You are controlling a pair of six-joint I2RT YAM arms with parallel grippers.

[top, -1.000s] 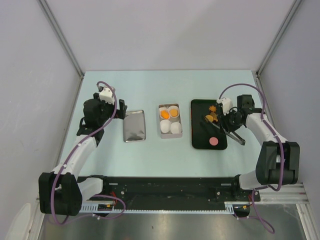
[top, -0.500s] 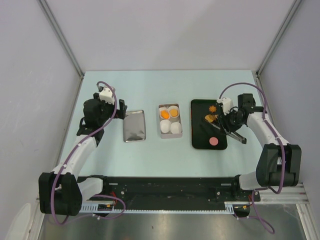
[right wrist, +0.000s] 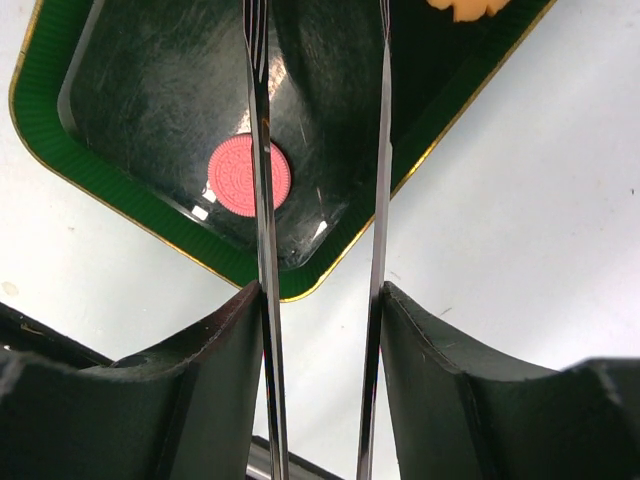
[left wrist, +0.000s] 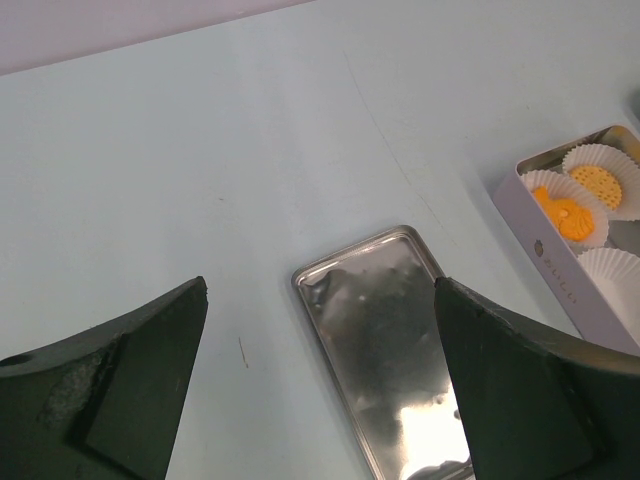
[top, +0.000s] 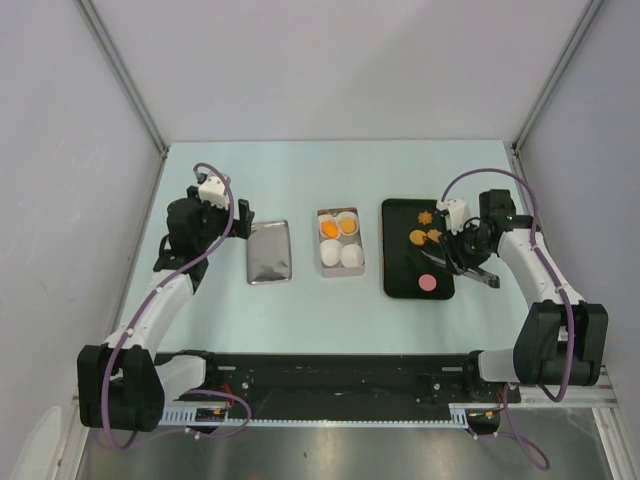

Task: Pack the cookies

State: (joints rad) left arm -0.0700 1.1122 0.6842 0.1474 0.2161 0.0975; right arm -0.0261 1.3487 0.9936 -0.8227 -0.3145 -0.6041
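A black green-rimmed tray (top: 400, 275) holds three orange cookies (top: 426, 217) at its far end and a pink round cookie (top: 428, 283) near its front. My right gripper (top: 463, 246) is shut on metal tongs (top: 478, 277) at the tray's right side. In the right wrist view the gripper (right wrist: 320, 300) holds the tongs' arms (right wrist: 262, 200) apart, above the pink cookie (right wrist: 248, 176); their tips leave the frame. A white box (top: 340, 262) holds paper cups, two with orange cookies (top: 328, 228). My left gripper (top: 238, 222) is open and empty over the table (left wrist: 320, 400).
A shiny metal lid (top: 269, 251) lies left of the box, and also shows in the left wrist view (left wrist: 390, 330) beside the box (left wrist: 560, 280). Walls enclose the table on three sides. The tray's rim (right wrist: 120, 200) is close under the tongs.
My right gripper has pulled the tongs back from the orange cookies, toward the tray's right front. The left arm has not moved.
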